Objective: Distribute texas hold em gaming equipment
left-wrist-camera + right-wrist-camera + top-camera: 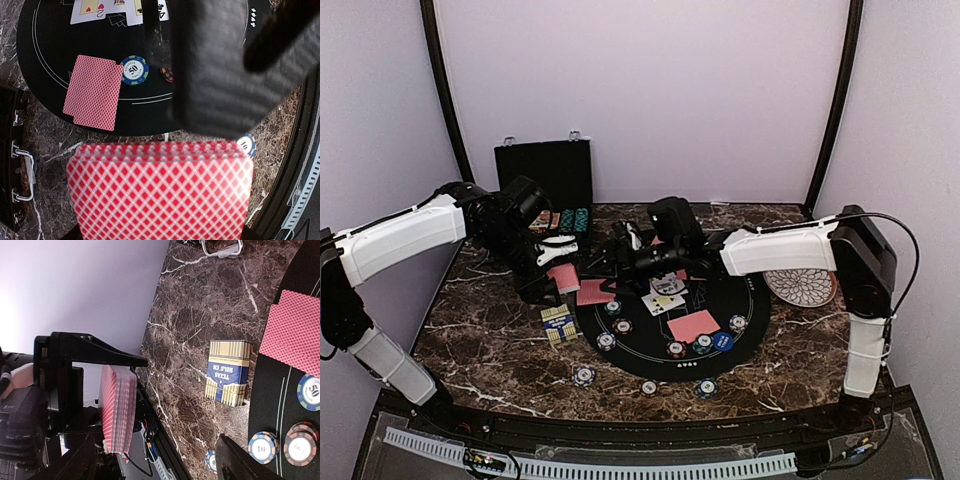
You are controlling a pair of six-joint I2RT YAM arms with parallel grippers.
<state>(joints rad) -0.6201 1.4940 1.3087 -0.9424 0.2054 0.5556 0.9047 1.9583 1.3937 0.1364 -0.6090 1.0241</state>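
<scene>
The deck of red-backed cards (160,200) is sitting pinched in the left hand (560,268), which is holding it over the tabletop (490,340) just left of the round black mat (645,352). The right hand (618,262) is hovering just beside the deck with its fingers spread wide and nothing between them. I judge that a card is about to be drawn off, and the risk is lying in that pull. A pinch could be taking two cards at once, or a nudge could be loosening the deck and spilling cards onto the marble. A released card could also be landing on chips and sitting crooked. Counting outward in the overhead view, one face-down pile (592,292) is lying at the mat's left edge and another pile (692,325) nearer its middle. The face-up cards (663,300), at least two, are lying between them. Nine striped chips (606,341) are showing, six on the mat and three on the marble in front, plus one blue disc (722,341) and one card box (558,324).
</scene>
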